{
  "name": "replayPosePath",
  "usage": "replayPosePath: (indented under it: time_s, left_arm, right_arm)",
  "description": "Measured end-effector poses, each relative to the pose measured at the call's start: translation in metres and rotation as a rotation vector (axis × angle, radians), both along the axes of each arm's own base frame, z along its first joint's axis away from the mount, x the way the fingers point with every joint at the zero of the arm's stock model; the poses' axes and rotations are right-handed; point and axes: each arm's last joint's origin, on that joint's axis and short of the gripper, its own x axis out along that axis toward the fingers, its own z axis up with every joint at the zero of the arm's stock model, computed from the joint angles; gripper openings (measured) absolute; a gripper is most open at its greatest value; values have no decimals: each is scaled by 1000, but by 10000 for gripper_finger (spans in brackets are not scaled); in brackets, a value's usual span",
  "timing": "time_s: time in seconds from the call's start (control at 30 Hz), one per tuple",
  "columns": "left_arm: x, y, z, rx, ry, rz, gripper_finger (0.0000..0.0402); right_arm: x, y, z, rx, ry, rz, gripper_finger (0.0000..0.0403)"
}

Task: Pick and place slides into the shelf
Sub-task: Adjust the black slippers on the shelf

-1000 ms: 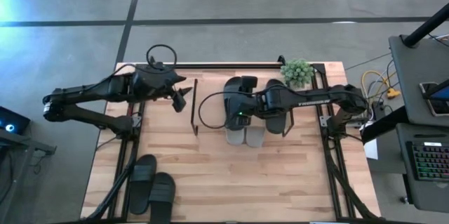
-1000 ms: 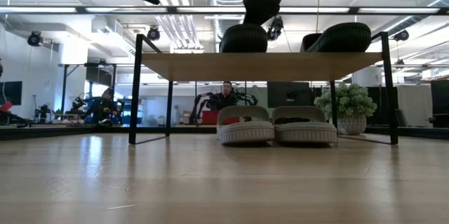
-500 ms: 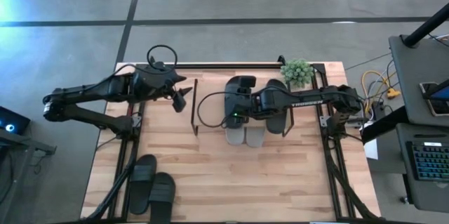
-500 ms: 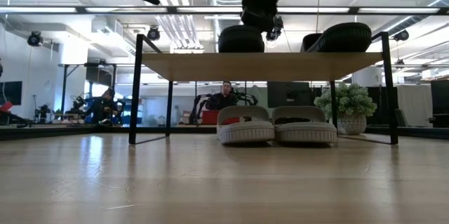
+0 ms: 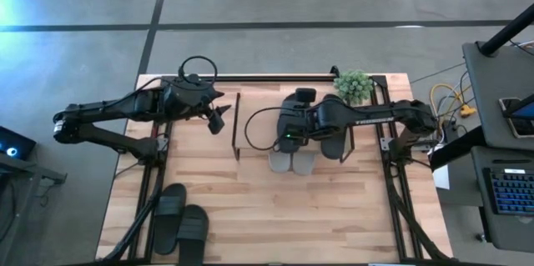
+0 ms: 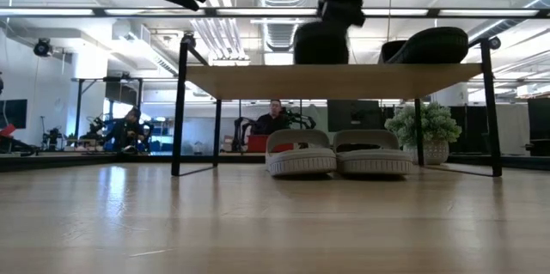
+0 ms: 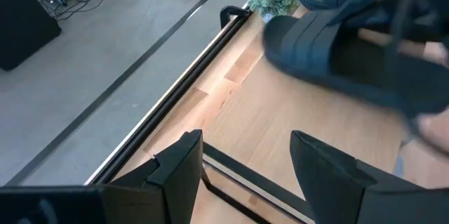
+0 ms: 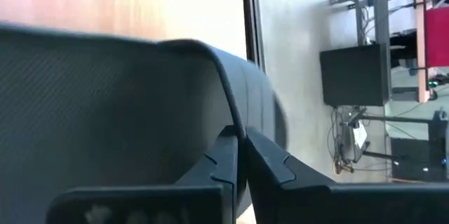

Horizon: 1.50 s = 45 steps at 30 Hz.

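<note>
A black slide (image 5: 298, 99) sits on the shelf's wooden top (image 5: 254, 116), and my right gripper (image 8: 240, 147) is shut on it from the right. A second black slide (image 6: 425, 46) lies on the top farther right. Two light grey slides (image 6: 339, 158) stand side by side on the table under the shelf (image 6: 258, 81). Two more black slides (image 5: 182, 223) lie at the table's near left. My left gripper (image 7: 245, 175) hovers open above the table, left of the shelf, with nothing between its fingers. My right gripper pinches a thin curved edge of the black slide (image 8: 230, 122), beside its ribbed strap, between its two fingers. The fingers slant down onto it from the table's right side. The slide's underside rests on the shelf top (image 6: 322, 55).
A small potted plant (image 5: 354, 85) stands at the far right, just behind the shelf. A black rail (image 5: 267, 77) runs along the table's far edge. Bare tabletop lies in front of the shelf and to its left (image 5: 275, 208). People sit in the room beyond the table.
My right gripper has shut on the black slide and moved a little toward the table's right edge. The slide has gone with it and turned somewhat, and the whole shelf has slid a little to the right. The grey slides have stayed put.
</note>
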Motion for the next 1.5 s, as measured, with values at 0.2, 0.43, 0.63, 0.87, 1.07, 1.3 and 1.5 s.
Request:
replayPosePath:
  time_s: [0.2,0.43,0.63,0.87,1.07,1.3,1.5]
  left_arm:
    - [1,0,-1,-1,2,1,201]
    - [3,0,-1,-2,-3,2,201]
    - [5,1,-2,-5,4,4,201]
    - [5,1,-2,-5,6,3,201]
    - [5,1,-2,-5,6,3,201]
    - [5,1,-2,-5,6,3,201]
    - [5,1,-2,-5,6,3,201]
  right_arm:
    - [-23,0,21,10,-5,-22,9]
    - [-28,0,18,0,13,-34,9]
    - [-32,1,0,-13,105,-16,9]
    - [-35,5,-5,-13,137,-10,27]
    - [-36,6,-5,-8,145,-6,46]
    - [-42,8,0,-5,164,-8,73]
    - [-50,9,7,8,147,-32,97]
